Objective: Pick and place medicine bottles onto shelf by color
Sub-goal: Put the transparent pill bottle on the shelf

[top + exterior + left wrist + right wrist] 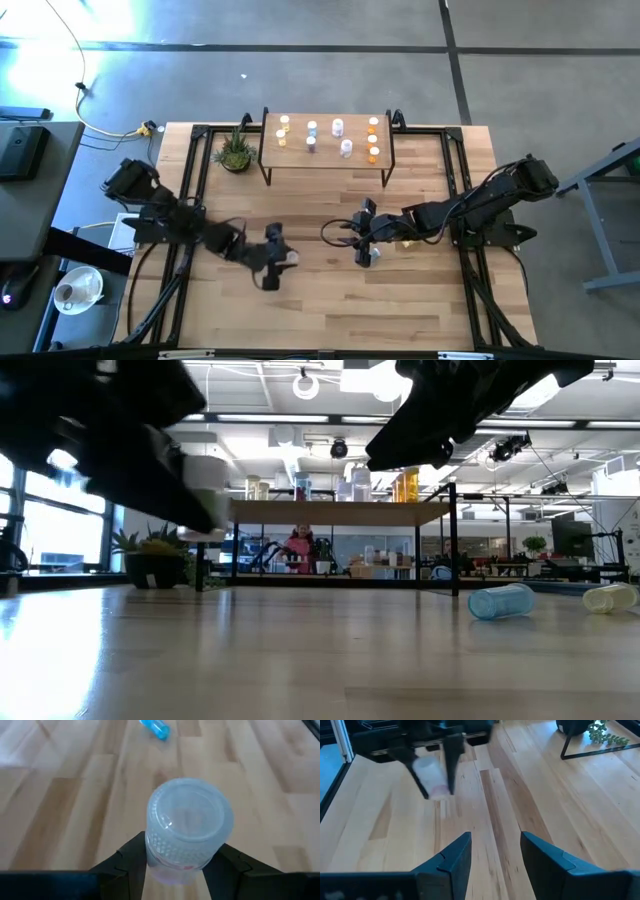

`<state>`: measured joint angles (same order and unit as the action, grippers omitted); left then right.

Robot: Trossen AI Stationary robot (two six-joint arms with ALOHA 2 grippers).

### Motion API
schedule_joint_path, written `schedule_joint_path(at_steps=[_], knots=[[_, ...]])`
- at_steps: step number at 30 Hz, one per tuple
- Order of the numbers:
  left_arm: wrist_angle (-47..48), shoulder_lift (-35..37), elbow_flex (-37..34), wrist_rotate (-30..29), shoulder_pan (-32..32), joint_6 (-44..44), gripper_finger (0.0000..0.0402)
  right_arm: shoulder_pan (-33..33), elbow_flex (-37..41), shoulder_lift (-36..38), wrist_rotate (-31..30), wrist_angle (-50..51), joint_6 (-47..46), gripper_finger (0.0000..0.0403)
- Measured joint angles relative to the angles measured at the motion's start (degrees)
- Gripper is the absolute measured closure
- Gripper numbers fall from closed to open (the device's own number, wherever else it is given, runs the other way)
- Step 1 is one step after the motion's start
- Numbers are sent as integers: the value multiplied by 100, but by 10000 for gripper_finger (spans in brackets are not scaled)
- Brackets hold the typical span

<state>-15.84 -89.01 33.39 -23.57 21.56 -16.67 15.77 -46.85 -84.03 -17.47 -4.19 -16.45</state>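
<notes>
The high view looks straight down from well above, taking in the whole worktop (330,300), both arms and the shelf (326,150) at its far edge. The low view sits at worktop level, facing level across to that same shelf (340,512) and the room behind. The left wrist view looks steeply down, very close on a pale white-capped bottle (189,827). The right wrist view faces along the planks toward the left end effector (439,757), showing the same bottle (432,777) from farther off.
</notes>
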Motion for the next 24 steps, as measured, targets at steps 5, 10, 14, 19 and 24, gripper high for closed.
schedule_joint_path(at_steps=[5,10,14,19,24], knots=[[-235,-22,2,545,-714,275,253,0,0,0,8,-50,215,242],[-246,-22,2,655,-1227,336,254,0,0,0,6,-127,461,242],[-256,-22,2,682,-1499,341,254,1,0,0,-265,-252,499,242],[-425,-22,2,744,-1716,352,254,-124,0,0,-299,-447,744,238],[-640,-22,2,802,-1779,466,254,-314,0,0,-92,-520,788,218]])
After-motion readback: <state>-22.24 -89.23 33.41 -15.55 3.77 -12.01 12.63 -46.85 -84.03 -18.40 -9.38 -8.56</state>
